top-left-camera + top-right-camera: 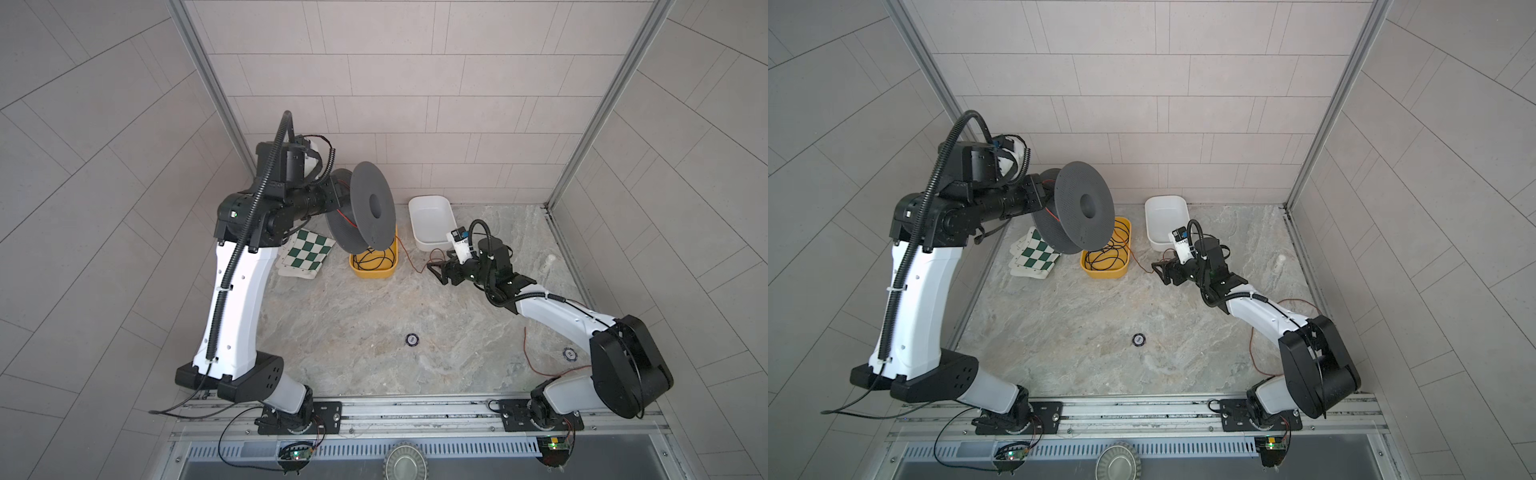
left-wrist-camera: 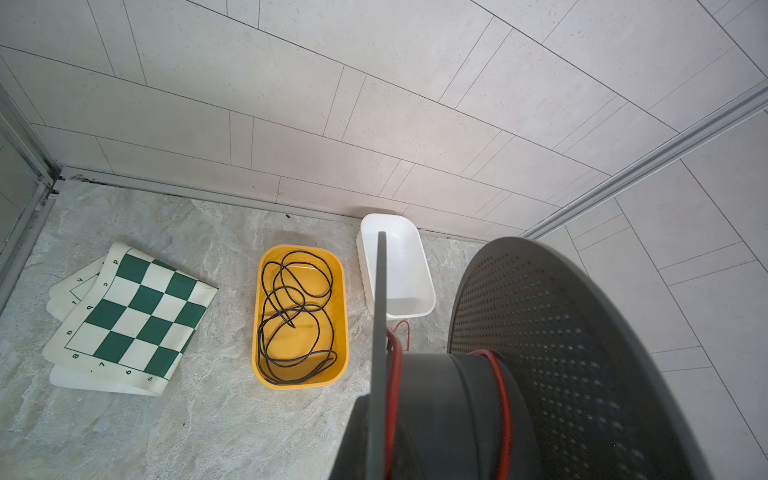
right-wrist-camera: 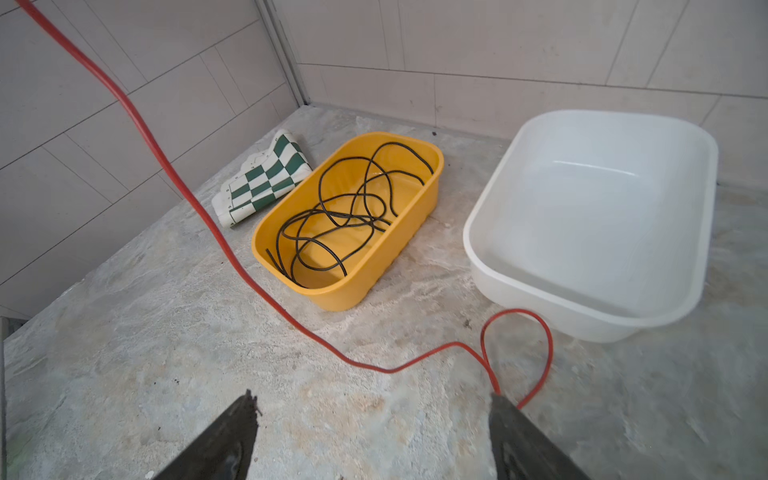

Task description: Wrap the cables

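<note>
Read the table as a dial in a top view, twelve at the back wall. At eleven the left gripper holds the spool aloft with its axle level, likely so it can turn and take up wire. Its fingers are pressed shut on the left flange. A mat lies idle at ten. Below the spool, the yellow bin keeps the black cable clear. The wire has a few turns on the hub, drops to the table and loops before the white bin. At one, the right gripper has its fingers spread and holds nothing. The wire runs just beside one fingertip, probably awaiting a fresh grasp. Slack trails towards four.
</note>
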Action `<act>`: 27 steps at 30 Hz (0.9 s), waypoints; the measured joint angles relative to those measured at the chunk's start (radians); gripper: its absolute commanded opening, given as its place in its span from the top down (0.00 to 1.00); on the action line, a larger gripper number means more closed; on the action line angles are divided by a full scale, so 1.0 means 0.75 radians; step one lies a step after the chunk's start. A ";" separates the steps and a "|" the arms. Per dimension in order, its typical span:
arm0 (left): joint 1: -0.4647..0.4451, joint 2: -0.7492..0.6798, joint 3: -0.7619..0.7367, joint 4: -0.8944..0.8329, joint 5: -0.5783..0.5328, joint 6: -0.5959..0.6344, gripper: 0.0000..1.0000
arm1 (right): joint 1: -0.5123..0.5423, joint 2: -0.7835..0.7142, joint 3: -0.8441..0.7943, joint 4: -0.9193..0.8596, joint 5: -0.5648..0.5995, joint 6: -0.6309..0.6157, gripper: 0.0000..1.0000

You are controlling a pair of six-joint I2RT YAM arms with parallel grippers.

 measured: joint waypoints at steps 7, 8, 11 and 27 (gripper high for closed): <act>0.000 0.000 -0.001 0.001 0.019 -0.012 1.00 | 0.069 0.190 0.001 0.191 -0.038 -0.018 0.19; 0.000 0.000 -0.001 0.001 0.022 -0.015 1.00 | 0.080 0.205 0.001 0.215 -0.042 -0.020 0.19; 0.000 0.000 -0.001 0.001 0.034 -0.020 1.00 | 0.102 0.242 0.013 0.261 -0.064 -0.022 0.21; 0.000 0.001 -0.005 0.022 0.055 -0.031 1.00 | 0.111 0.491 0.156 0.376 -0.100 0.022 0.70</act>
